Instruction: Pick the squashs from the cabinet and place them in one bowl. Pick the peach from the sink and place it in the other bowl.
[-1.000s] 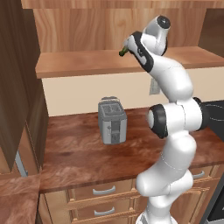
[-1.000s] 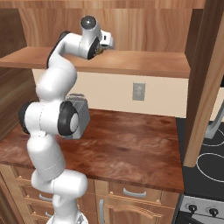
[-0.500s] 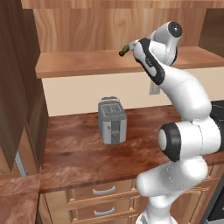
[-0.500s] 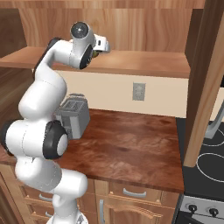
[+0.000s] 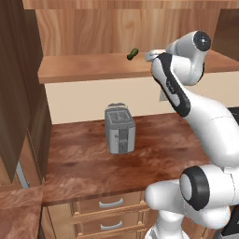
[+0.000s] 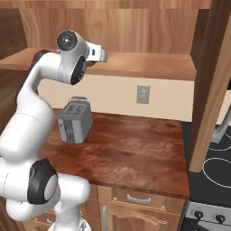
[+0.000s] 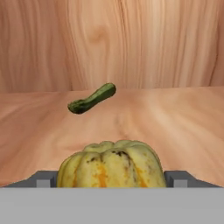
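At the plank shelf of the cabinet (image 5: 88,67) my gripper holds the rounded yellow squash (image 7: 111,164), directly in front of the hand and between its two fingertips. My gripper (image 7: 111,180) is closed on that squash, with one finger (image 7: 46,179) on each side of it. The elongated dark green squash (image 7: 92,98) lies farther back on the shelf, near the grained back panel; it also shows as the green squash (image 5: 133,53) just left of my gripper (image 5: 151,55). My gripper (image 6: 100,56) reaches over the shelf edge. The bowls, the peach and the sink are out of view.
A grey toaster (image 5: 120,128) stands on the brown counter (image 5: 84,163) below the shelf. A dark cabinet door (image 5: 16,93) hangs open at the left, another door (image 6: 212,85) at the right. A wall outlet (image 6: 143,94) and a stove (image 6: 216,167) are to the right.
The arm's elbow has swung out to the right and low while the hand stayed at the shelf, shifting slightly right of the green squash. The jaws have kept the same width.
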### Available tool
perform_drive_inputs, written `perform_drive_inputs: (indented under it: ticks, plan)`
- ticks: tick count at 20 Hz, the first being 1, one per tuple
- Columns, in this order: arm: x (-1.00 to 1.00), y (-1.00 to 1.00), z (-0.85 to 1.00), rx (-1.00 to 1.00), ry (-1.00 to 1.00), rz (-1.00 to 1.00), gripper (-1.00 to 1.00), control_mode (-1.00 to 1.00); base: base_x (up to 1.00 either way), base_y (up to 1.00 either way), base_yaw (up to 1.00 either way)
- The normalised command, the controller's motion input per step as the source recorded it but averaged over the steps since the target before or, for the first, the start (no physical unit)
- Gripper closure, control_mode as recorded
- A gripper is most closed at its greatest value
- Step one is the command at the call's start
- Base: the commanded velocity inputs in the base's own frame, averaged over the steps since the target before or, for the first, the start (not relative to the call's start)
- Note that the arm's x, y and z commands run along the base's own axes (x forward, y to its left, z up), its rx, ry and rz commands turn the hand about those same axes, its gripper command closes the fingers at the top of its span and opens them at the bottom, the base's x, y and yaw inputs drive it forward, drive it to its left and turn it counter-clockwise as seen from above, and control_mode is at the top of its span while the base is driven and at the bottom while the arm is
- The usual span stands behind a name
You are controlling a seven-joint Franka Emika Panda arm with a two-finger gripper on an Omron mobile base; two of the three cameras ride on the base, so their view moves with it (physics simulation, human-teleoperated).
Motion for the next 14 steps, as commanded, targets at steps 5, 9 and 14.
perform_drive_inputs:
  ticks: [5,9,14]
  plan:
    - [-0.75,0.00,0.20,0.01,0.03,-0.04,1.00,-1.00,0.00,0.00,0.00]
    - [-0.78,0.00,0.00,0.00,0.07,-0.05,1.00,-1.00,0.00,0.00,0.00]
    - [-0.77,0.00,0.00,0.02,0.11,-0.04,1.00,-1.00,0.00,0.00,0.00]
